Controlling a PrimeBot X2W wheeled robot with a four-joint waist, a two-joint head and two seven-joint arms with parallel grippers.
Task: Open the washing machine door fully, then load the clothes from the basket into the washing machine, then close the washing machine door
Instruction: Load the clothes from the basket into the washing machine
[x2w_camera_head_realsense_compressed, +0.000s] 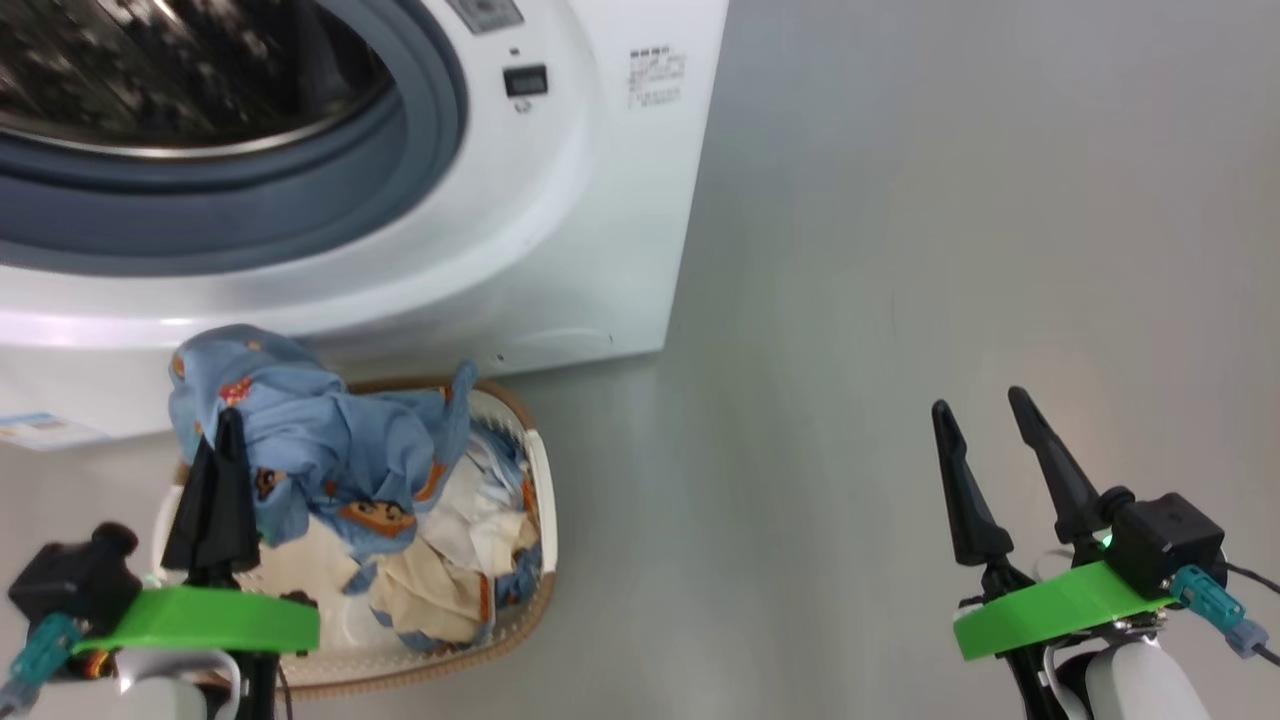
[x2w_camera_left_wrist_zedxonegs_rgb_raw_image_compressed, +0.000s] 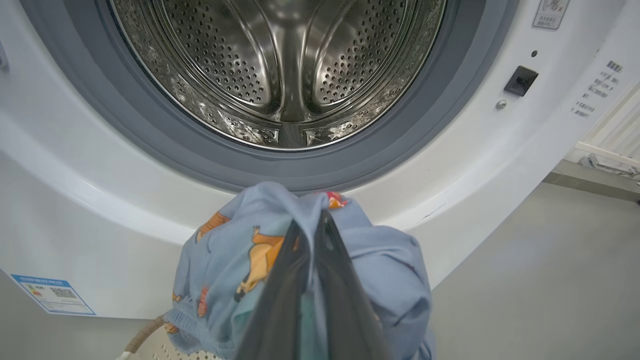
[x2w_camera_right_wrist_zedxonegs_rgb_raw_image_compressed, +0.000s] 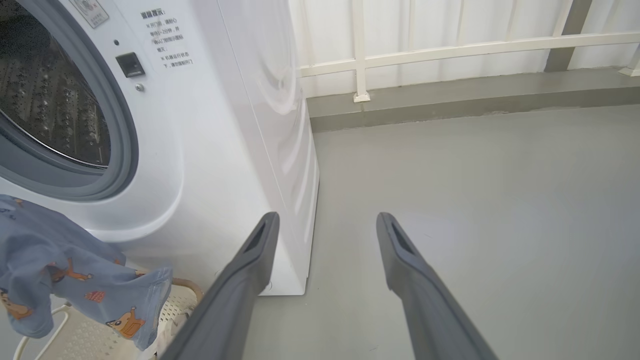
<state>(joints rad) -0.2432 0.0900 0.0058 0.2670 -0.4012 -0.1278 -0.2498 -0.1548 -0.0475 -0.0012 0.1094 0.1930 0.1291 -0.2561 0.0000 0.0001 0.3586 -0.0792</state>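
Blue clothes (x2w_camera_head_realsense_compressed: 320, 440) over basket rim (x2w_camera_head_realsense_compressed: 547, 500) | left end effector (x2w_camera_head_realsense_compressed: 228, 415) clamped (below gasket (x2w_camera_left_wrist_zedxonegs_rgb_raw_image_compressed: 280, 165))

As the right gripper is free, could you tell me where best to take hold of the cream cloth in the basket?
Pinch the cream cloth at its bunched-up folds near the right rim of the basket, coming from above with the right gripper: it lies crumpled inside the walls, so a sideways approach looks blocked.
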